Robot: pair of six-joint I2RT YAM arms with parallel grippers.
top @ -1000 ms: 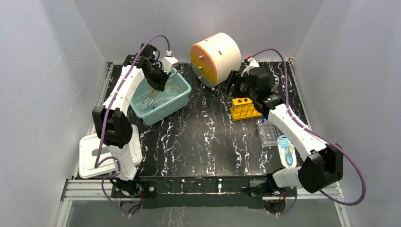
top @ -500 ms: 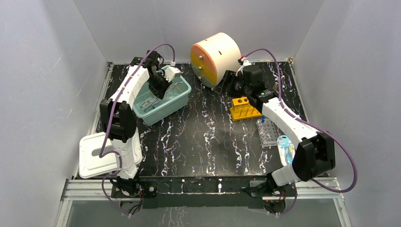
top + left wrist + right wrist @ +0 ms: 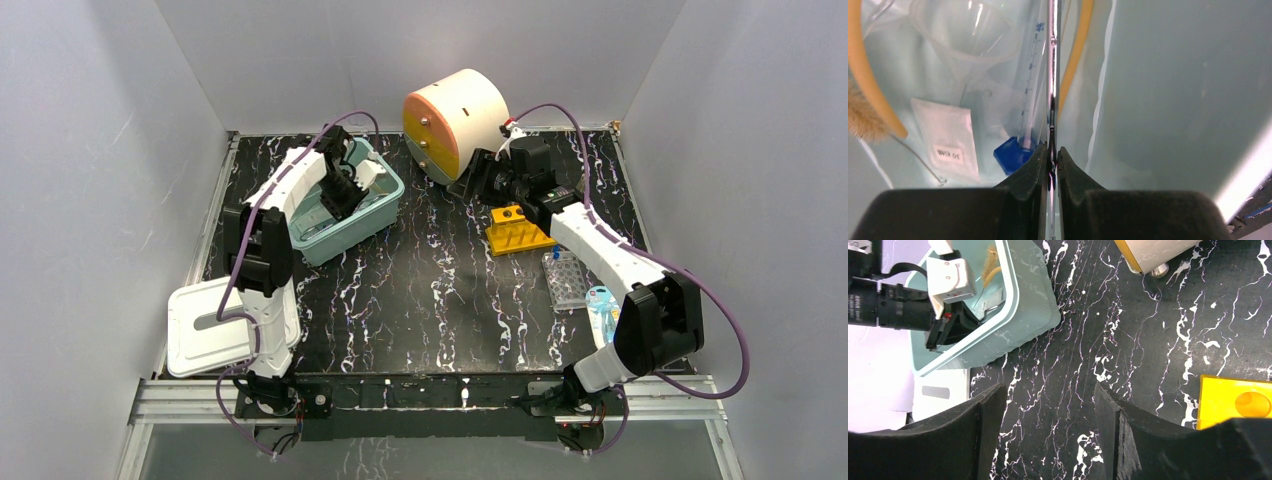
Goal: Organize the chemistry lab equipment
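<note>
1. The funnel [image 3: 958, 35], blue-capped tube [image 3: 1030, 100], packet [image 3: 948, 135] and brush [image 3: 860, 115] are already gathered in the bin [image 3: 1173, 100].
2. Metal forceps [image 3: 1053, 60] are held clenched in the left claw [image 3: 1052, 160], low inside that bin.
3. The yellow rack [image 3: 515, 230] and well plate [image 3: 566, 278] are left unstowed on the counter [image 3: 420, 290]; the right claw [image 3: 1048, 390] is spread and empty.

White arms [image 3: 600, 250], black joints [image 3: 258, 245] and jaws, purple cables [image 3: 742, 345].

The left hand [image 3: 345, 190] now sits lower in the bin [image 3: 345, 238] and farther forward, toward the front of the table, with the forceps [image 3: 1053, 75] it pinches down among the contents. The right hand [image 3: 484, 183] is still close to the drum [image 3: 455, 120], and both elbows are drawn inward.
</note>
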